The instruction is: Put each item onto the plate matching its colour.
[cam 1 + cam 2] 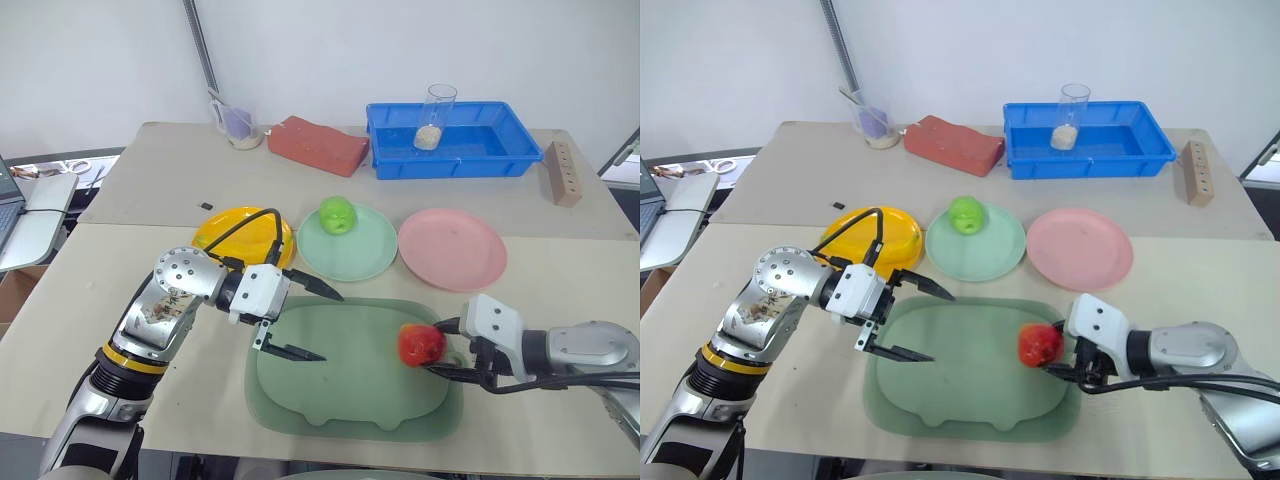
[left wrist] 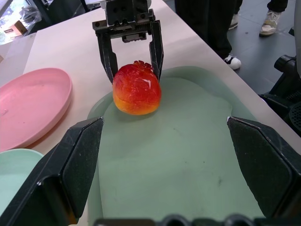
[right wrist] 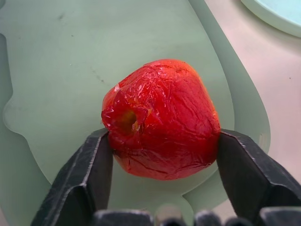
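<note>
The red apple [image 1: 421, 344] sits on the right side of the dull-green pig-shaped tray [image 1: 350, 395]. My right gripper [image 1: 432, 348] is shut on it, one black finger pressed against each side [image 3: 94, 169]. My left gripper [image 1: 330, 327] hangs open over the tray's left part, with nothing between its fingers. It points toward the red apple [image 2: 137, 88]. The green apple [image 1: 337, 214] rests on the mint green plate [image 1: 370, 255]. To that plate's right lies the pink plate [image 1: 452, 250], bare. The yellow plate [image 1: 222, 228] is on its left, partly hidden behind my left arm.
At the back of the table stand a blue bin [image 1: 480, 150] with a clear glass [image 1: 434, 118] in it, a red brick [image 1: 317, 145], a small cup [image 1: 236, 125] and a wooden block [image 1: 563, 173]. A laptop [image 1: 20, 215] sits at far left. A person's shoes [image 2: 270, 21] show beyond the table.
</note>
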Available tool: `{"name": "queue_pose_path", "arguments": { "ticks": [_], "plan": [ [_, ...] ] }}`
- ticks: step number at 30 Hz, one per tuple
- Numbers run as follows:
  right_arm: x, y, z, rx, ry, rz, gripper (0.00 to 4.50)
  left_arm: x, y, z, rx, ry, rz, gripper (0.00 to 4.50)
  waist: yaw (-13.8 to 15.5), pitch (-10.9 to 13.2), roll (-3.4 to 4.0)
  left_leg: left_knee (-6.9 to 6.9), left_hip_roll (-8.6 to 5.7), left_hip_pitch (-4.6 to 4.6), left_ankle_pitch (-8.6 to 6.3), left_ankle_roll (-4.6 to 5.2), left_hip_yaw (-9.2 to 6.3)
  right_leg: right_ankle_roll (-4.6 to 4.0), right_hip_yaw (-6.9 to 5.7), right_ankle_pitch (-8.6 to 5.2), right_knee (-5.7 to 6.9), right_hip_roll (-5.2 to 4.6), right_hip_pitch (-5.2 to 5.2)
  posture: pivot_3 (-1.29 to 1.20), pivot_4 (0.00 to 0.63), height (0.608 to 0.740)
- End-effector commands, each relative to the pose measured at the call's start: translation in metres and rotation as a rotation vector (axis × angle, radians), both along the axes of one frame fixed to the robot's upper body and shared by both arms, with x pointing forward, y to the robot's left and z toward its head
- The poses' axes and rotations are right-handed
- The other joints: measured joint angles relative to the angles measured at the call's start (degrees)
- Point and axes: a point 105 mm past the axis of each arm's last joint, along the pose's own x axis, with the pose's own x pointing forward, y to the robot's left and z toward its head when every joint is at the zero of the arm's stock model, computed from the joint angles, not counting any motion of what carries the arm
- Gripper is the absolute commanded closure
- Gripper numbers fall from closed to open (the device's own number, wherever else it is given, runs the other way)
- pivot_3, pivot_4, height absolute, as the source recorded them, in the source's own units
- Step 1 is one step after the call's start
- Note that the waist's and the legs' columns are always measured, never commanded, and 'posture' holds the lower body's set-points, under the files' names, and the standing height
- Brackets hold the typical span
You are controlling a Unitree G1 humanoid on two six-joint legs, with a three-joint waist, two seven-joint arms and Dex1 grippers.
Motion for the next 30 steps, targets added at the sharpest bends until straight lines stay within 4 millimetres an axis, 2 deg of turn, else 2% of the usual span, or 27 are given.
{"name": "queue_pose_path", "arguments": {
  "ticks": [1, 4, 6, 10, 12, 15, 21, 23, 25, 30],
  "plan": [
    [0.001, 0.006, 0.010, 0.020, -0.040, 0.031, 1.66, -0.002, -0.001, 0.009, -0.025, -0.028, -0.006, 0.00, 0.02, 0.00, 0.00, 0.00, 0.00, 0.00, 0.00, 0.00, 0.00, 0.00, 0.00, 0.00, 0.00, 0.00, 0.01, 0.00, 0.150, 0.740],
    [0.004, 0.006, 0.021, 0.069, -0.061, -0.002, 1.67, 0.005, -0.001, 0.012, -0.034, -0.030, 0.034, 0.00, 0.01, 0.00, 0.00, 0.01, 0.00, 0.01, 0.00, 0.00, 0.00, 0.00, 0.00, 0.00, 0.01, 0.00, 0.01, 0.00, 0.150, 0.740],
    [0.012, -0.001, 0.034, 0.119, -0.081, -0.070, 1.67, 0.020, 0.001, 0.017, -0.050, -0.035, 0.103, 0.00, 0.07, 0.00, 0.00, 0.01, 0.00, 0.00, 0.00, 0.00, 0.00, 0.00, 0.00, 0.00, 0.01, 0.00, 0.02, 0.00, 0.150, 0.740],
    [0.052, -0.031, 0.067, 0.236, -0.211, -0.308, 1.67, 0.059, -0.005, 0.037, -0.154, 0.015, 0.295, 0.00, 0.07, 0.04, -0.08, 0.16, -0.02, -0.02, 0.00, 0.00, -0.02, 0.03, -0.01, 0.02, 0.07, 0.01, 0.02, 0.00, 0.150, 0.740],
    [0.082, -0.054, 0.077, 0.252, -0.286, -0.475, 1.67, 0.071, -0.013, 0.042, -0.197, 0.026, 0.342, 0.00, 0.00, 0.02, -0.08, 0.20, -0.05, 0.00, 0.00, 0.00, -0.02, 0.06, 0.01, 0.04, 0.06, 0.00, 0.05, 0.00, 0.150, 0.740],
    [0.108, -0.071, 0.073, 0.224, -0.308, -0.583, 1.67, 0.086, -0.024, 0.049, -0.261, 0.042, 0.403, 0.00, 0.13, -0.01, -0.03, 0.19, -0.06, -0.04, -0.05, 0.09, -0.01, -0.17, 0.03, 0.17, 0.06, 0.00, 0.05, 0.00, 0.150, 0.740],
    [0.136, -0.078, 0.055, 0.188, -0.250, -0.646, 1.67, 0.095, -0.034, 0.050, -0.299, 0.048, 0.436, 0.00, -0.07, -0.05, 0.15, 0.13, -0.05, -0.23, -0.07, 0.18, -0.02, -0.18, 0.11, 0.18, 0.19, 0.10, -0.01, 0.00, 0.150, 0.740],
    [0.141, -0.079, 0.051, 0.180, -0.240, -0.646, 0.62, 0.092, -0.035, 0.048, -0.299, 0.050, 0.430, 0.00, -0.05, -0.04, 0.19, 0.15, -0.06, -0.22, -0.07, 0.18, -0.02, -0.18, 0.12, 0.18, 0.23, 0.10, -0.01, 0.00, 0.150, 0.740],
    [0.143, -0.079, 0.051, 0.183, -0.236, -0.640, 0.02, 0.090, -0.033, 0.047, -0.298, 0.051, 0.430, 0.00, 0.00, -0.05, 0.22, 0.18, -0.06, -0.22, -0.07, 0.17, -0.02, -0.17, 0.12, 0.18, 0.24, 0.11, 0.01, 0.00, 0.150, 0.740],
    [0.136, -0.081, 0.058, 0.195, -0.238, -0.620, 0.02, 0.091, -0.020, 0.043, -0.297, 0.063, 0.480, 0.00, 0.16, -0.07, 0.25, 0.22, -0.06, -0.24, -0.07, 0.17, -0.02, -0.17, 0.11, 0.17, 0.23, 0.10, 0.04, 0.00, 0.150, 0.740]
  ]
}}
